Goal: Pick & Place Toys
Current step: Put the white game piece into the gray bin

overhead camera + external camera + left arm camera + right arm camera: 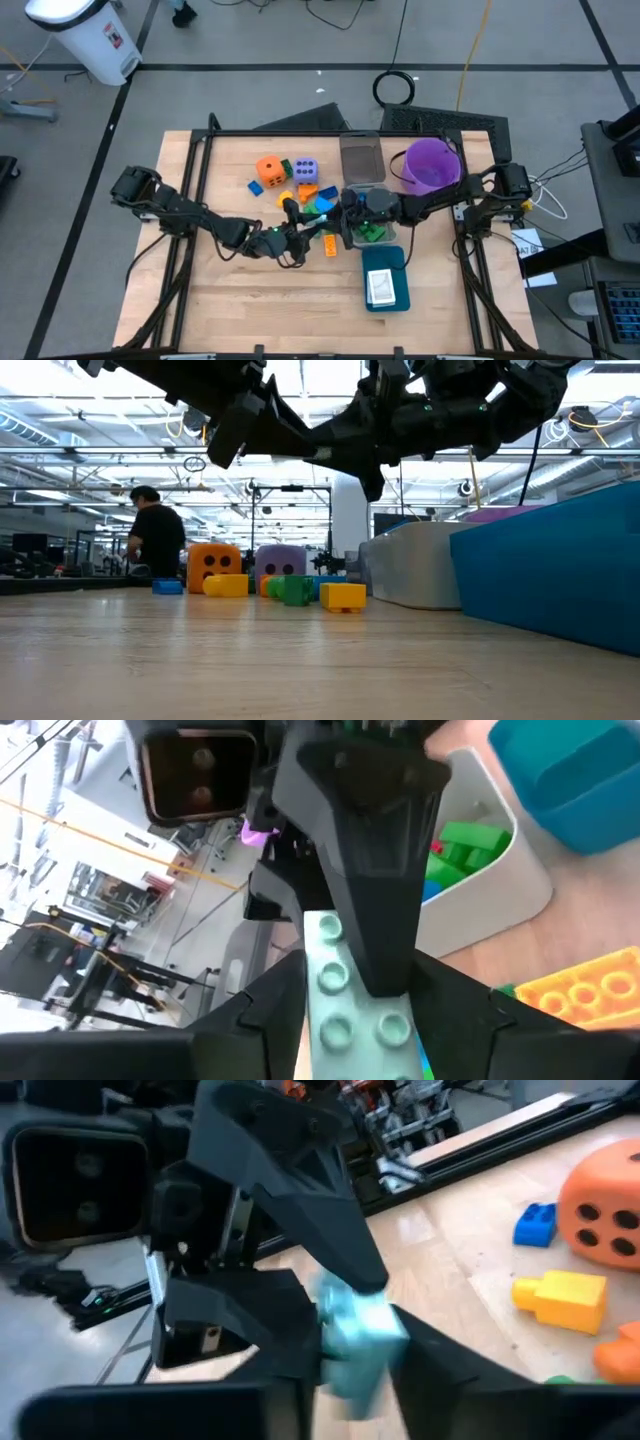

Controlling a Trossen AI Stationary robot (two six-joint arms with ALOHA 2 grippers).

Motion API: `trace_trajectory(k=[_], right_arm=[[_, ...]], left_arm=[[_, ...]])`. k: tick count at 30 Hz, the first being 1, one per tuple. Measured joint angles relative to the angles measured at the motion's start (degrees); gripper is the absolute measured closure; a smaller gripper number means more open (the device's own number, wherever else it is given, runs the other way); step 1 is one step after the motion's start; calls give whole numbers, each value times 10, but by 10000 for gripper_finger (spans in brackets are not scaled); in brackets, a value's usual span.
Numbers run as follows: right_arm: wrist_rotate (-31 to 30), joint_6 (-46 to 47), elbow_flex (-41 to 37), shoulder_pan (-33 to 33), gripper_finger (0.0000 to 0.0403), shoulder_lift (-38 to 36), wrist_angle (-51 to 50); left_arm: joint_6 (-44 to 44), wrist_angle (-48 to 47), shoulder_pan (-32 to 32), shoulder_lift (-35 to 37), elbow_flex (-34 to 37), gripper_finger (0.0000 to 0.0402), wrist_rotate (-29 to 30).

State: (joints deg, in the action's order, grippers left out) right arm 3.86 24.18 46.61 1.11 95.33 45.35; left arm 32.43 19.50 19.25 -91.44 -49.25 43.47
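Note:
A pale teal studded block (345, 1005) hangs above the middle of the table, and both grippers meet on it. My left gripper (300, 228) comes in from the table's left and is shut on the block. From the right, my right gripper (342, 214) is shut on the same block (352, 1338). In the low view both grippers (372, 455) stand well above the tabletop. Loose toys lie on the table just beyond them: an orange die (270, 168), a lavender die (305, 169), a yellow block (329, 243), and blue and green blocks. My left gripper has the block's near end (338, 1032) between its two fingers, which reach nearly level from the table's left. The studded face is turned toward its camera. The block is lifted clear of the table. My right gripper pinches the block's other end between its two fingers, coming level from the table's right. One finger (372, 910) lies flat on the studded face (328, 950); the other is hidden behind the block. The block (360, 1320) stays clear of the table.
A grey bin (392, 232) holding green blocks sits under the right arm. A teal tray (398, 268) with a white card (381, 288) lies nearer, a purple bucket (432, 165) and a grey container (361, 158) farther back. A person (155, 535) stands beyond the table.

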Motion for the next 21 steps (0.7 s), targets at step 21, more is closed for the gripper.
trace_trajectory(k=[21], right_arm=[[-53,-116,-1,0,386,-209,-363]], left_arm=[[-272,-15,5,84,0,213,18]])
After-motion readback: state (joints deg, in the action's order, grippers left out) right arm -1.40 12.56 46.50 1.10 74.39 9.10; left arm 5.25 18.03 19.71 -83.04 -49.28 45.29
